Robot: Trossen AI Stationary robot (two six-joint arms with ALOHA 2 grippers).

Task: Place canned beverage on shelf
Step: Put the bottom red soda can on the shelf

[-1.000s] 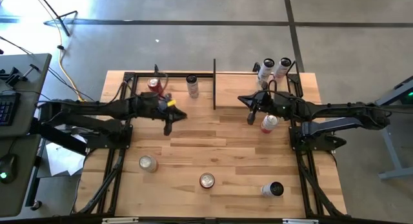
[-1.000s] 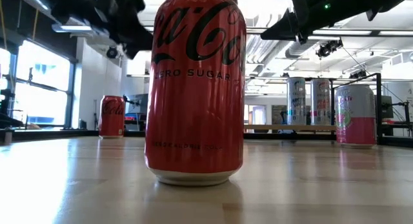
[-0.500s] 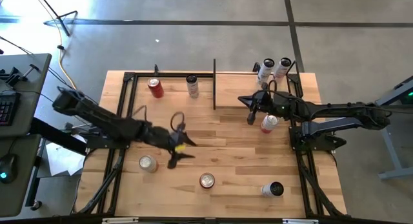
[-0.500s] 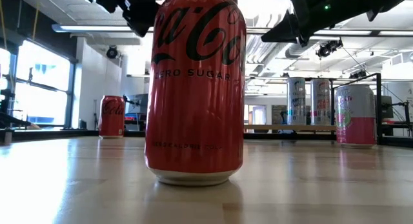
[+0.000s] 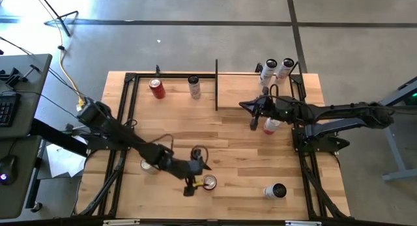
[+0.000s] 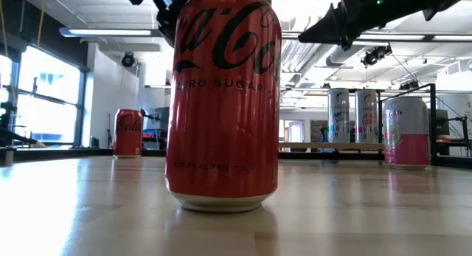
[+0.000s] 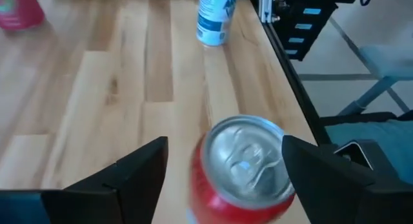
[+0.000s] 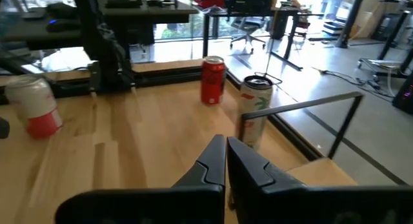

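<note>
Reaching toward the table's near edge, my left gripper (image 5: 197, 175) sits over the red can (image 5: 208, 182) that stands upright at the front middle of the table (image 5: 241, 148). In the left wrist view my two dark fingers (image 7: 139, 169) are spread wide, one on each side of that can's silver lid (image 7: 248, 161), and neither looks to be touching it, though the can is blurred there and I cannot be sure. In the low view this same red can (image 6: 225, 101) fills the middle of the scene, standing square on the wood.

The shelf (image 5: 257, 75), with its thin black upright plate (image 5: 216, 84), lies along the far edge, well apart from the red can. Two tall white cans (image 5: 277, 68) stand side by side at the shelf's far right end. On the other side of the black plate from the shelf stand a grey-green can (image 5: 194, 86) and another red can (image 5: 156, 88).

My right gripper (image 5: 253, 114) hangs just in front of the shelf with its fingers (image 8: 222, 162) pressed together and holding nothing. A pink and white can (image 5: 271, 125) stands just beside it. Roughly in the front red can's row, a black-topped can (image 5: 276, 191) stands at the right, and a silver-topped can (image 5: 149, 165) stands a little farther back under my left arm.
</note>
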